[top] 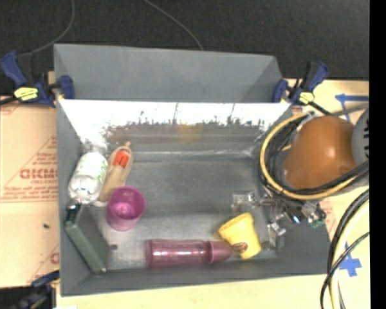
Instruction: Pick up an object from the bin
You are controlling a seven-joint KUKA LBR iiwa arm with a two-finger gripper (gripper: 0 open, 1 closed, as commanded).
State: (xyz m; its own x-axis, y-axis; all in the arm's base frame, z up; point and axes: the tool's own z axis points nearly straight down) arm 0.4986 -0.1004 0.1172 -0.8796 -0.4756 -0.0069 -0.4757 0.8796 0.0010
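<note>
My gripper (267,215) hangs low at the right side of the bin, under the arm's wrist. Just to its lower left a small yellow cup (238,234) lies tipped on its side, close to the gripper or touching it; I cannot tell which. A long purple tube (180,252) rests along the bin's front wall, its right end against the yellow cup.
At the left side stand a pink cup (125,207), a white crumpled bottle (88,175) and a tan tube with an orange cap (117,165). A dark grey-green bar (87,240) lies in the front left corner. Bare floor lies mid-bin.
</note>
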